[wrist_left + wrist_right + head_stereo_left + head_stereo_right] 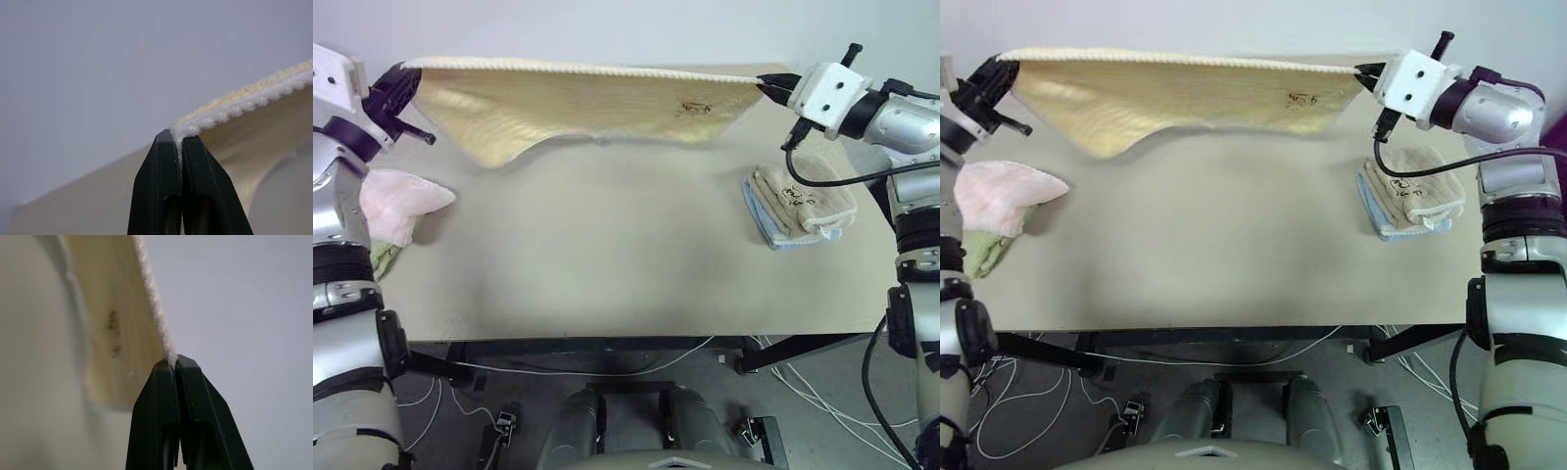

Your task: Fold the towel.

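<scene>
A beige rectangular table [607, 264] stands before a plain pale wall. The pale yellow terry-cloth towel [578, 103] hangs stretched above the table's far side, its whitish hem uppermost, dark marks near its right corner. The left gripper [403, 73] pinches 1 upper corner, fingers pressed together on the hem; the right gripper [771, 86] pinches the other likewise. A fluffy pink towel [396, 201] lies at the left edge, a folded beige towel [803, 201] on a blue cloth [766, 223] at the right.
</scene>
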`<state>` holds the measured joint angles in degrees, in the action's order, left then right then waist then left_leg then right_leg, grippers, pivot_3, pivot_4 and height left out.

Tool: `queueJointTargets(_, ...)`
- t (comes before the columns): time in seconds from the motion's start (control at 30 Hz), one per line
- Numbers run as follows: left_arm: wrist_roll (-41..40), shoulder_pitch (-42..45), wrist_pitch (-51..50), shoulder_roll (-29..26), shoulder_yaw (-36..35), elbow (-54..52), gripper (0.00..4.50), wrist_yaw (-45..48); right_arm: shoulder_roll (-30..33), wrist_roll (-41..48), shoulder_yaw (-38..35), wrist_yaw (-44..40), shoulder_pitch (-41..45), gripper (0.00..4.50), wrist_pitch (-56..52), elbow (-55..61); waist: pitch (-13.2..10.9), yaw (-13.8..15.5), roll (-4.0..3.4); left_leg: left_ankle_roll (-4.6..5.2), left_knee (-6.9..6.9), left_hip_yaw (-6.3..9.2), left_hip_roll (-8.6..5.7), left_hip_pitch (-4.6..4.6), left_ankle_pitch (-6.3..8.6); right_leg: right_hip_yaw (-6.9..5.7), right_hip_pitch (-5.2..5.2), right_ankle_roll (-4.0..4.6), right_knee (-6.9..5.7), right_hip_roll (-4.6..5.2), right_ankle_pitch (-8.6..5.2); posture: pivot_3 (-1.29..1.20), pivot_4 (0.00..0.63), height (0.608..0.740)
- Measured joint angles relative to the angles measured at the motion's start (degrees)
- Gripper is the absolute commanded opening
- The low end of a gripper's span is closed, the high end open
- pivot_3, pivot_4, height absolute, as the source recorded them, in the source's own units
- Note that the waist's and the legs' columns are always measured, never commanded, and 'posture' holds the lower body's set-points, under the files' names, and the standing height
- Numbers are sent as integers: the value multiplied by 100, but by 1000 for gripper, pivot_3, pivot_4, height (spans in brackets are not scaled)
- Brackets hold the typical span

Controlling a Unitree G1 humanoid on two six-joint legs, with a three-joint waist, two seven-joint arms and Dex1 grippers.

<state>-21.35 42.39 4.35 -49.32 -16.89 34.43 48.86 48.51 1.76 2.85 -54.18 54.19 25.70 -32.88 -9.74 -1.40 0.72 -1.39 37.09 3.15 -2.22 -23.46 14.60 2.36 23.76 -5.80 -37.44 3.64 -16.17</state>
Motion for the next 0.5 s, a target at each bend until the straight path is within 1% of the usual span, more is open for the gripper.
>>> queueJointTargets(0.07, -213, -758, -295, -139, -81, -473, 0, 462, 136, 402, -70, -421, -640, 16, -406, 606, 0, 9, 0, 17, 3, 0, 0, -2, 10, 1, 0, 0, 0, 4, 0, 0, 150, 740)
queueJointTargets(0.17, -570, -2233, -921, -355, -304, -1306, 0, 1124, 462, 965, -140, -1012, -1904, 16, -1098, 1644, -2, 28, -3, 24, 6, 1, 2, -1, 14, 6, 0, 1, 4, 13, 0, 0, 150, 740)
queueJointTargets(0.23, -702, -2882, -1238, -383, -406, -1765, 0, 1349, 597, 1236, -164, -1262, -2504, 16, -1547, 2178, -4, 53, -5, 24, 13, 3, 2, -2, 14, 8, 0, 1, 4, 17, 0, 0, 150, 740)
queueJointTargets(0.3, -941, -3842, -1660, -533, -698, -2406, 0, 1646, 1008, 1621, -343, -1643, -3447, 16, -2041, 2928, -4, 78, -6, 28, 6, 9, 3, 5, 17, 5, -15, 3, 20, 23, -1, 0, 150, 740)
queueJointTargets(0.33, -1051, -4173, -1908, -560, -789, -2589, 0, 1760, 1133, 1780, -395, -1814, -3806, 16, -2283, 3142, -4, 82, -6, 29, 8, 10, 2, 14, 18, 4, -27, 3, 21, 25, -1, 0, 150, 740)
queueJointTargets(0.37, -1079, -4265, -2001, -559, -823, -2687, 0, 1786, 1137, 1837, -406, -1862, -3877, 16, -2403, 3239, -5, 79, -6, 29, 11, 10, 3, 18, 18, 3, -30, 3, 19, 25, 0, 0, 150, 740)
queueJointTargets(0.43, -1123, -4829, -2150, -600, -1007, -3232, 0, 1882, 1294, 2068, -619, -2002, -4209, 16, -2725, 3621, -3, 68, -10, 28, 9, 9, 3, 27, 19, 5, -39, 8, 22, 30, 2, 0, 150, 740)
queueJointTargets(0.5, -1134, -5310, -2283, -612, -1102, -3586, 0, 1976, 1478, 2190, -831, -2140, -4466, 16, -2959, 3743, -2, 67, -12, 29, -4, 7, 3, 39, 19, 4, -47, 10, 30, 34, 0, 0, 150, 740)
